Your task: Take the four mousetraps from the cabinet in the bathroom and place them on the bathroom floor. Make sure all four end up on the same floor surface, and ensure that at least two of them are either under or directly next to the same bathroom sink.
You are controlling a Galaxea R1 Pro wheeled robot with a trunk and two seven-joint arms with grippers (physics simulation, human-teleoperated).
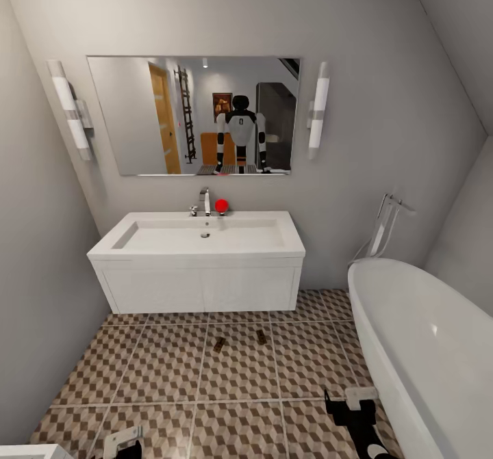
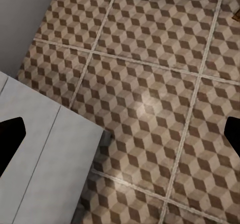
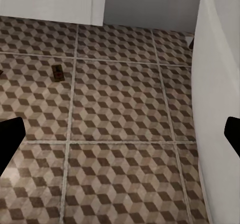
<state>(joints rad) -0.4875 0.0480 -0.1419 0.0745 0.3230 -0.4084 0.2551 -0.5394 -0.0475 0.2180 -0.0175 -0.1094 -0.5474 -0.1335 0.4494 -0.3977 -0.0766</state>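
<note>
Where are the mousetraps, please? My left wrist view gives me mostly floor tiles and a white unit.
Observer: The head view shows two mousetraps lying on the bathroom floor just in front of the sink.
Operator: Are they touching each other?
Observer: No, they lie apart, on the same tile.
Operator: Is the right end effector carrying one?
Observer: No, the right end effector is open and empty, above tiles beside the bathtub.

Cube-patterned bathroom floor [image 1: 164,377] carries two mousetraps [image 1: 219,344] [image 1: 261,336] (lying apart).
</note>
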